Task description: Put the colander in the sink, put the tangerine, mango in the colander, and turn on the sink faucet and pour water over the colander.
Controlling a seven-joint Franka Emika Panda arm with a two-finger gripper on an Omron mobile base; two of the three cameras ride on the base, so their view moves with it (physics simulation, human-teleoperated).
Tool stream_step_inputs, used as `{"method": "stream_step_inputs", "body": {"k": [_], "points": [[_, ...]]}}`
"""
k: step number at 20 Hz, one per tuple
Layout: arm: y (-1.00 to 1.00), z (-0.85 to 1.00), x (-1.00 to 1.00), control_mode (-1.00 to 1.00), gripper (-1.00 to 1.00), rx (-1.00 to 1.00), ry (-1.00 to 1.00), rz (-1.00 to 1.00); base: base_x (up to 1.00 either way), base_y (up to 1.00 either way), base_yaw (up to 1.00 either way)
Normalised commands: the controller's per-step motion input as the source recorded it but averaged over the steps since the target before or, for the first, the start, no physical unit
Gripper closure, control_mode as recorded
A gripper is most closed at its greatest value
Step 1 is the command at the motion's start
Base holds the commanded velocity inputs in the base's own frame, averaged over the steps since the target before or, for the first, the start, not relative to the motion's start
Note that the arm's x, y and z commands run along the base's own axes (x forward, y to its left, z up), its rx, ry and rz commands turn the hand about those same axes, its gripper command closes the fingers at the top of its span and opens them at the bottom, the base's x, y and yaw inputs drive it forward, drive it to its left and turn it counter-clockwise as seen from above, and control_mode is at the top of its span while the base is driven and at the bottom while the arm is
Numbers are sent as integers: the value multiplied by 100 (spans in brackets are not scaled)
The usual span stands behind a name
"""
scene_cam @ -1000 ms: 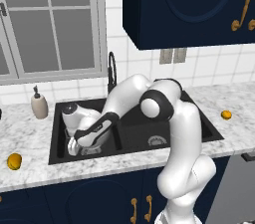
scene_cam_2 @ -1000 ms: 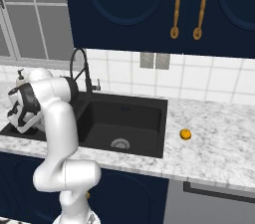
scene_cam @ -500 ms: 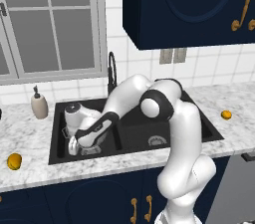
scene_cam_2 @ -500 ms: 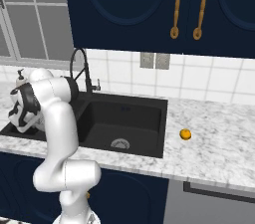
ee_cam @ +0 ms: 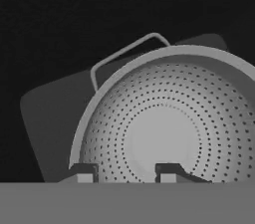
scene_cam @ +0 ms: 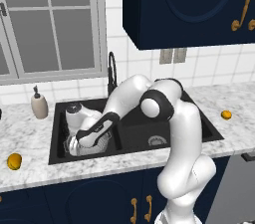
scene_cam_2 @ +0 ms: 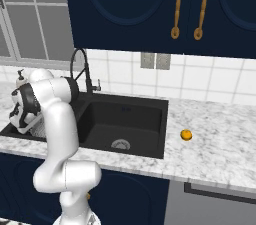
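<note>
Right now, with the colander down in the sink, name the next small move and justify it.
Probably open fully and lift the gripper straight up out of the basin. The colander already sits in the sink, its bowl empty, while the mango and tangerine wait on the counter.

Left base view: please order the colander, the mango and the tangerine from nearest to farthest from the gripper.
1. The colander, in the sink's left basin, right under the gripper.
2. The mango, on the counter left of the sink.
3. The tangerine, on the counter far right.
</note>
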Motion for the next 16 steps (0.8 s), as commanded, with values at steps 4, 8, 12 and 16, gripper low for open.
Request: {"method": "stream_step_inputs", "body": {"k": [4,8,12,16], "points": [[0,22,-4,-100,-100,0,-12,0,0,0,0],[0,50,-23,-100,-100,0,-18,0,0,0,0],[0,83,-26,-100,-100,0,-13,-4,0,0,0],[0,100,-39,-100,-100,0,-4,-11,0,0,0]]}}
